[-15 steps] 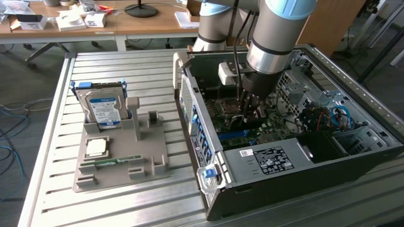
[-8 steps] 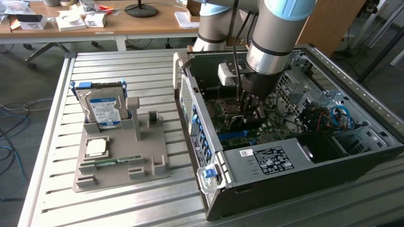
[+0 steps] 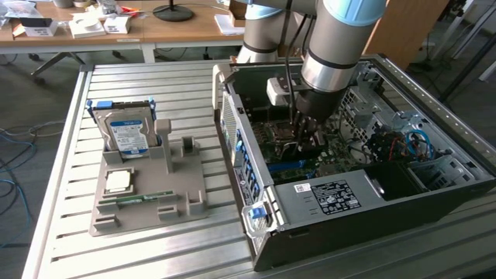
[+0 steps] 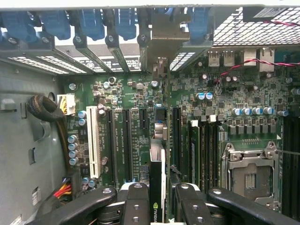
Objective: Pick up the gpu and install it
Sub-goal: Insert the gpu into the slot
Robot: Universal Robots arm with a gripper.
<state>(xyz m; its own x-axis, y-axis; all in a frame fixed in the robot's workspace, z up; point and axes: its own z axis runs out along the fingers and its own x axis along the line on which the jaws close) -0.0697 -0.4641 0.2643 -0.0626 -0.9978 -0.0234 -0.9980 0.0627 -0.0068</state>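
Gripper (image 4: 158, 193) clamped on the gpu (image 4: 156, 164), card edge-down inside the computer case (image 3: 326, 200), just above the motherboard (image 4: 225, 93). I judge it must stay square to its slot; I press evenly, no tilt.

1. The gpu (image 4: 156, 173) is a thin card seen edge-on, with a dark edge and a small green logo.
2. It stands upright on its long edge, clamped on both faces by the gripper (image 4: 158, 199).
3. It runs parallel to the expansion slots of the motherboard (image 4: 117, 89); whether it is seated cannot be told.
4. In the exterior view, this spot is inside the open computer case (image 3: 310, 244), about 3 o'clock from the hard drive (image 3: 128, 136).
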